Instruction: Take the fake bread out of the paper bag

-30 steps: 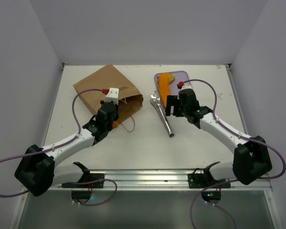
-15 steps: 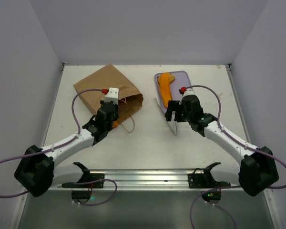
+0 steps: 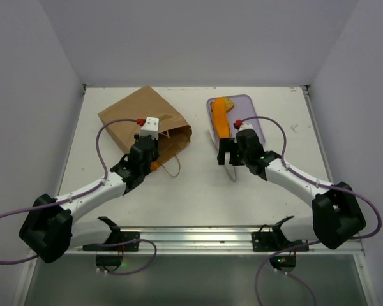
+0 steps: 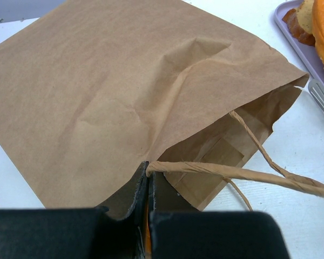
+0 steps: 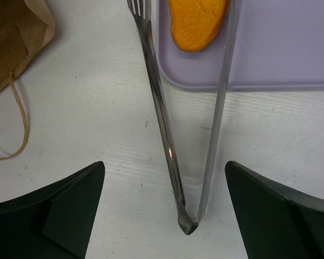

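The brown paper bag (image 3: 143,124) lies flat at the back left, mouth toward the middle. My left gripper (image 3: 151,145) is shut on the bag's mouth edge where a string handle (image 4: 243,174) is attached; the fingertips (image 4: 143,181) pinch the paper. A sliver of orange bread (image 3: 154,166) shows under that wrist, mostly hidden. A long orange baguette (image 3: 221,118) lies on the lavender tray (image 3: 254,105). My right gripper (image 3: 229,155) is open and empty, low over the metal tongs (image 5: 167,145), its fingers (image 5: 54,210) wide on either side of the tongs' hinge end.
In the right wrist view the tongs straddle the tray's near edge (image 5: 281,81), around the baguette tip (image 5: 197,21). A browner bread piece (image 4: 299,24) sits at the tray's far end. The bag's loose handle loop (image 3: 172,167) lies on the white table.
My right gripper has moved a little nearer and lower, over the tongs. The left arm and the bag have not moved.
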Tool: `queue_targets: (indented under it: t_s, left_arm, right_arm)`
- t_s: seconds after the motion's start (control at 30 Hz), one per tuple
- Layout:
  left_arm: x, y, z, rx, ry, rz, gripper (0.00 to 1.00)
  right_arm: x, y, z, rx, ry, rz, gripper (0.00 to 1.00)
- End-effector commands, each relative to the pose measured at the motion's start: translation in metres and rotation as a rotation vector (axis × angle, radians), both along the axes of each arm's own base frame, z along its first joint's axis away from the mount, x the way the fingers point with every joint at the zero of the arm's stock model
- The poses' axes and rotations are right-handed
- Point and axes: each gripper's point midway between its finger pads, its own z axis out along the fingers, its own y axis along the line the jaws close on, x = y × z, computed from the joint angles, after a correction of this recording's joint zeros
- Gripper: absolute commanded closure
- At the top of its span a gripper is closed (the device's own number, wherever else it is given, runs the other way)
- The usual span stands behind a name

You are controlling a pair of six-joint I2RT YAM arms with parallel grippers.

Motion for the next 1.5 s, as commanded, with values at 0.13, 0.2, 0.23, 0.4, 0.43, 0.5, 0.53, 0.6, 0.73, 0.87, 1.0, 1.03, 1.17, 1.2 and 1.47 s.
queue_targets:
  t_s: [0.13, 0.2, 0.23, 0.4, 0.43, 0.5, 0.53, 0.6, 0.73, 0.87, 1.0, 1.03, 1.17, 1.2, 1.47]
  left_arm:
    - [0.004, -0.001, 0.015, -0.051, -0.039, 0.013, 1.0]
    - [0.004, -0.001, 0.016, -0.053, -0.04, 0.014, 1.0]
    - [0.004, 0.0, 0.015, -0.052, -0.039, 0.015, 1.0]
    - [0.004, 0.0, 0.016, -0.054, -0.041, 0.014, 1.0]
    - [0.004, -0.001, 0.016, -0.053, -0.043, 0.012, 1.0]
    - [0.003, -0.001, 0.017, -0.054, -0.044, 0.012, 1.0]
    - [0.003, -0.001, 0.017, -0.055, -0.045, 0.012, 1.0]
    - [0.004, -0.001, 0.016, -0.055, -0.042, 0.008, 1.0]
    - [0.005, -0.002, 0.014, -0.049, -0.038, 0.007, 1.0]
    - [0.004, -0.001, 0.016, -0.051, -0.042, 0.011, 1.0]
    - [0.003, 0.0, 0.017, -0.053, -0.047, 0.012, 1.0]
    - [0.003, 0.0, 0.018, -0.054, -0.049, 0.012, 1.0]
    - [0.003, 0.0, 0.018, -0.057, -0.051, 0.011, 1.0]
    - [0.002, 0.0, 0.018, -0.055, -0.051, 0.009, 1.0]
    - [0.002, 0.001, 0.02, -0.058, -0.054, 0.012, 1.0]
  right_arm:
    - [0.009, 0.005, 0.002, -0.103, -0.066, -0.015, 0.01]
    - [0.009, 0.007, -0.004, -0.132, -0.06, -0.013, 0.01]
    - [0.011, 0.004, -0.005, -0.154, -0.068, -0.029, 0.01]
    - [0.015, 0.002, -0.012, -0.187, -0.076, -0.054, 0.01]
    - [0.015, 0.001, -0.014, -0.193, -0.078, -0.06, 0.01]
    - [0.017, 0.0, -0.016, -0.198, -0.084, -0.066, 0.01]
    - [0.019, 0.001, -0.017, -0.196, -0.09, -0.069, 0.01]
    - [0.02, 0.0, -0.02, -0.2, -0.092, -0.072, 0.01]
    - [0.023, 0.002, -0.027, -0.204, -0.094, -0.07, 0.01]
    - [0.026, 0.004, -0.034, -0.213, -0.084, -0.067, 0.01]
    - [0.028, 0.003, -0.039, -0.223, -0.077, -0.077, 0.01]
    - [0.028, 0.002, -0.041, -0.229, -0.076, -0.082, 0.02]
    - [0.03, 0.002, -0.047, -0.238, -0.064, -0.091, 0.03]
    - [0.029, 0.002, -0.049, -0.242, -0.059, -0.09, 0.03]
    - [0.029, 0.003, -0.056, -0.238, -0.039, -0.092, 0.07]
